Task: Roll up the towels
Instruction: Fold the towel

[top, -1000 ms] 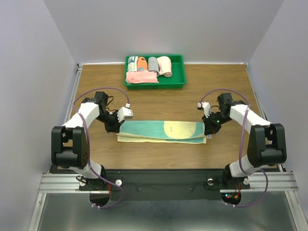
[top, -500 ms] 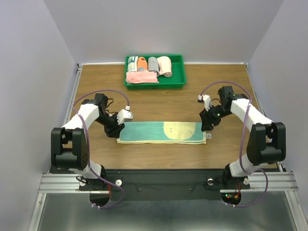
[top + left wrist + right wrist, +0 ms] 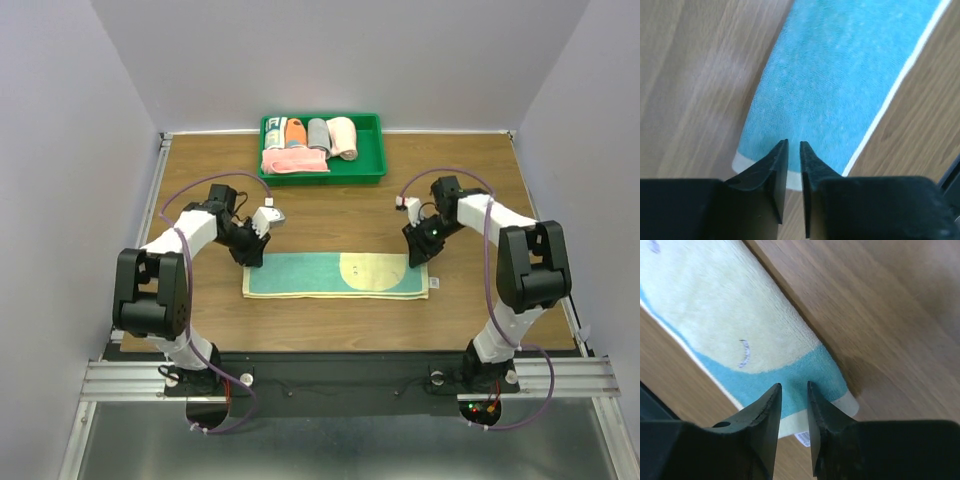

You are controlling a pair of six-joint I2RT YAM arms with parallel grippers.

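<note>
Table (image 3: 330,215): wood, both arms reach in from the near edge.

Teal towel (image 3: 300,275) (image 3: 840,75) (image 3: 715,315): mid-table, long axis left-right, fully flat, pale edging, with a yellow round patch (image 3: 375,270) toward its right half. No turn started at either end.

Tray (image 3: 368,160): green, at the far edge, well apart from the teal towel. In it sit a peach roll (image 3: 343,137) that looks finished, a grey roll (image 3: 318,133) beside it, a pink cloth (image 3: 293,163) lying loose at the front, and more items on the left too small to tell.

Left pincer (image 3: 252,255) (image 3: 794,145): over the towel's left end, clenched to a sliver, nothing between the jaws. The tips point at the white end hem. Contact with the cloth can't be confirmed.

Right pincer (image 3: 415,258) (image 3: 794,386): over the right end, just inside the teal band. The jaws are nearly together with a narrow gap and grip nothing. A tag (image 3: 802,439) pokes out at the hem below it.

Progress, my read: the peach one is done and stowed. The teal one is laid out and squared only, so the whole roll is left, then the move to the tray. Call it about half. The loose pink cloth may be a third job, unclear.
</note>
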